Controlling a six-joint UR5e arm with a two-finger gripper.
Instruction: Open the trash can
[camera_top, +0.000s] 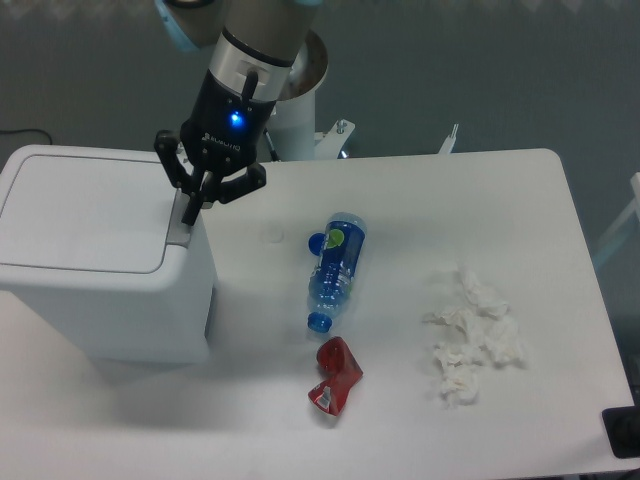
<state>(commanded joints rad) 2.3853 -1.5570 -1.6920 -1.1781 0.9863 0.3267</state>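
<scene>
While the trash can sits at the left end of the white desk, its flat lid down, the arm reaches in from the top of the scene and hangs its black hand right over the bin's right edge. The fingers are drawn together into a narrow point, gripping nothing, and their tip sits on or just above the grey push-button strip beside the lid; from here I cannot tell whether it actually touches. A blue light glows on the wrist above. Out on the desk, well apart from the bin, a blue plastic bottle lies on its side near the middle. Just below it lies a crushed red can. Further right is a heap of crumpled white tissue.
</scene>
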